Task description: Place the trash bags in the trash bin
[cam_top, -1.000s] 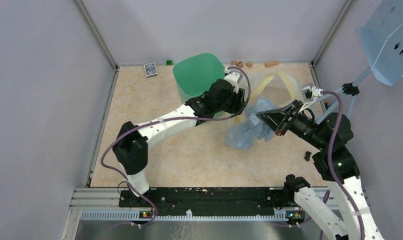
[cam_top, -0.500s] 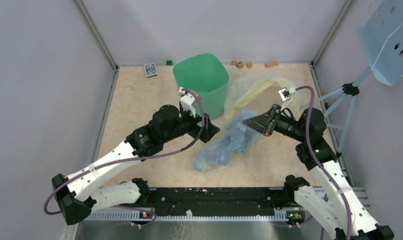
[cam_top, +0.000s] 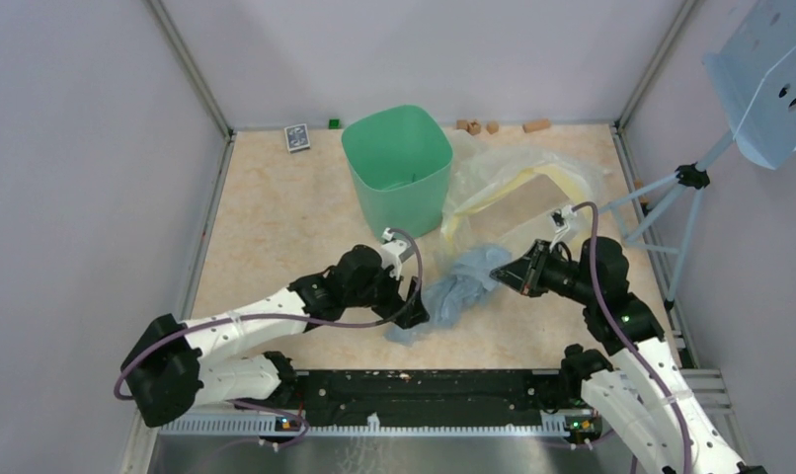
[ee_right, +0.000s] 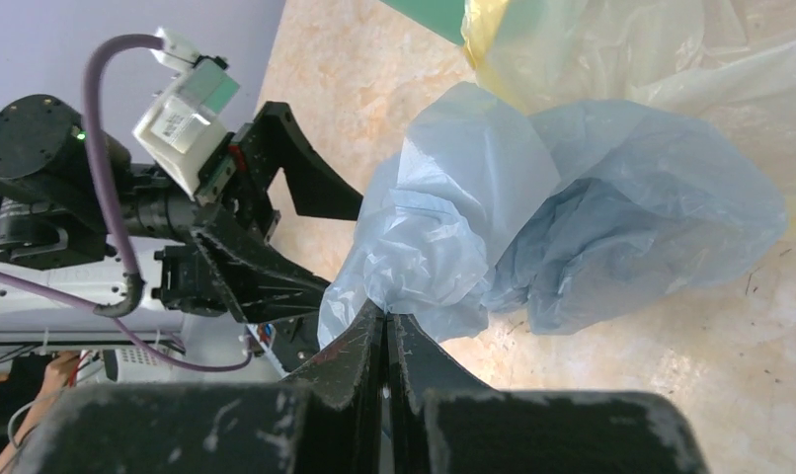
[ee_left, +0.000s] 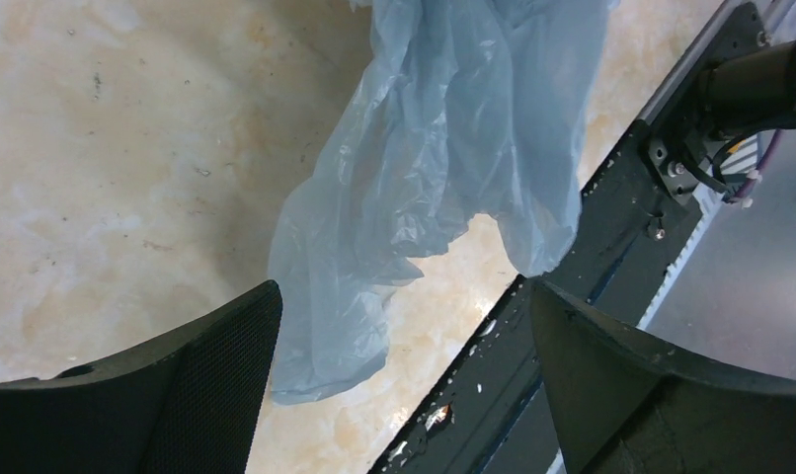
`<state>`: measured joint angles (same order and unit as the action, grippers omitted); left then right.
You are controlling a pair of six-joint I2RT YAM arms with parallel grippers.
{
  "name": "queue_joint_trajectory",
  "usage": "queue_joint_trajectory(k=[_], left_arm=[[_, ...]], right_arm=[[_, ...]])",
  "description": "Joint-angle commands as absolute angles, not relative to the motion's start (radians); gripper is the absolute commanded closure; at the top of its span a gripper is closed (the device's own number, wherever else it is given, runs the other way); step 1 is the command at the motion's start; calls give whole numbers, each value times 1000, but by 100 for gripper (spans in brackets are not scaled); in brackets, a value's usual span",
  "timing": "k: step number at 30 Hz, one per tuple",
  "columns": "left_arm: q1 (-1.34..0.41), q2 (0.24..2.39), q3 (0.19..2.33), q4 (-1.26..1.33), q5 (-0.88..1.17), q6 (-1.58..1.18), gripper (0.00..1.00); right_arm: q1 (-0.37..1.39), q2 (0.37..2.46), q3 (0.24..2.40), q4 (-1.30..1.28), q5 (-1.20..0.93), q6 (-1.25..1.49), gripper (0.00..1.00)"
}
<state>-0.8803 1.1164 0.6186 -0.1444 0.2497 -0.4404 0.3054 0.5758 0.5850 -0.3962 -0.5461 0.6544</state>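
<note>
The trash bag (cam_top: 460, 286) is a crumpled pale blue see-through film hanging from my right gripper over the table, in front of the mint-green trash bin (cam_top: 396, 188), which stands upright. My right gripper (cam_top: 501, 277) is shut on a fold of the bag's right side. In the right wrist view the closed tips (ee_right: 386, 318) pinch the blue film (ee_right: 532, 227). My left gripper (cam_top: 417, 308) sits at the bag's left end, wide open. In the left wrist view the bag (ee_left: 443, 148) hangs ahead of the gripper (ee_left: 404, 316), and its lower edge reaches between the spread fingers.
A larger cream-yellow bag (cam_top: 517, 183) lies right of the bin, partly under the blue one. A card box (cam_top: 296, 136), a green block (cam_top: 334, 123) and brown blocks (cam_top: 478, 126) line the back wall. A tripod leg (cam_top: 661, 197) stands at the right. The black base rail (ee_left: 592, 247) lies just below the bag.
My left arm has drawn back from the bin to the near side and opened its gripper. My right gripper has pulled the blue bag nearer and to the left, staying shut.
</note>
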Motion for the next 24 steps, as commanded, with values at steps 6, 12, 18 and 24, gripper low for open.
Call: queue_joint_trajectory(k=[6,12,18,24], left_arm=[[-899,1272,577,-35,162,-489,11],[-900,1329,482,51,63,-552,35],[-899,1377,487,-87,-143,-664,100],[-897,1242,476,-224,-261,-736,100]], right_arm=[[306,558,605,-417,-492,638,100],[305,561,722,-476,-372,556,100],[305,547,940,-649,152,564,100],[305,492,968,-640,503,611,100]])
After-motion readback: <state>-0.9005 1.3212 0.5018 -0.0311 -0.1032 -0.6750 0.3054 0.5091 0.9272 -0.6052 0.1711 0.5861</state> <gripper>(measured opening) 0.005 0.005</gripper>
